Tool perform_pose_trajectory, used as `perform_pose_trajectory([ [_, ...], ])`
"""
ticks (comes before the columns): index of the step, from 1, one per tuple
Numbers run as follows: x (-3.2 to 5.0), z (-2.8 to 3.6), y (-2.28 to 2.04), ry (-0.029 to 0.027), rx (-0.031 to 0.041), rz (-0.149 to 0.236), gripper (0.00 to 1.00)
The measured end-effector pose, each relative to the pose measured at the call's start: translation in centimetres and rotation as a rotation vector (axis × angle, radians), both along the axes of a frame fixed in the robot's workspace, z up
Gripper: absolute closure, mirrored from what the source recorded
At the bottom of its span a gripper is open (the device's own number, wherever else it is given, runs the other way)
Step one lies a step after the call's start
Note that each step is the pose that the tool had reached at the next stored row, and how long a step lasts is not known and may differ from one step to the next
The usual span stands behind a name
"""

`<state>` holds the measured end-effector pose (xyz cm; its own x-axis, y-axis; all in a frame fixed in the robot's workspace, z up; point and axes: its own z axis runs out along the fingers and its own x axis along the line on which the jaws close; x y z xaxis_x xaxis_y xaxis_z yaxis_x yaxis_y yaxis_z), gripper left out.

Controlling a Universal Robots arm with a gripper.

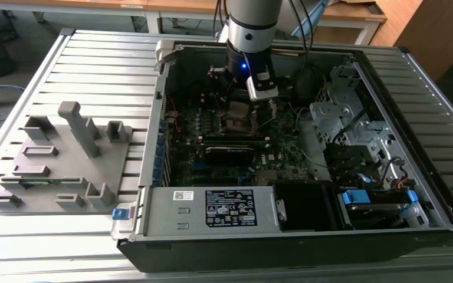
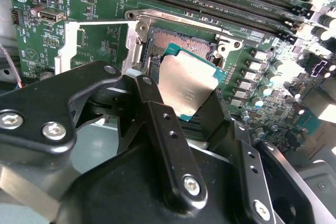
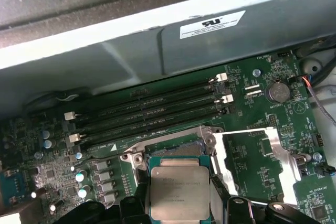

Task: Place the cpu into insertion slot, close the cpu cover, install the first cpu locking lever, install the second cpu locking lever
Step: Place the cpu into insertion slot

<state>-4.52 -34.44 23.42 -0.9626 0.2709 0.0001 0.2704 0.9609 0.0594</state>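
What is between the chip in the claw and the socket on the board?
Nothing visible. The gripper holds the cpu just over the insertion slot, and the cpu cover is swung open to one side.

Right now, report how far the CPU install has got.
Nothing finished. The pincer holds the cpu tilted over the insertion slot, not seated. The cpu cover lies swung open beside the slot, so closing it and both locking levers remain.
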Motion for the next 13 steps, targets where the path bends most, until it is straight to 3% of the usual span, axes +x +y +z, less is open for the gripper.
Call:
perform_pose_trajectory([
  [13, 0.00, 0.00, 0.00, 0.0000, 0.0000, -0.012, 0.46],
])
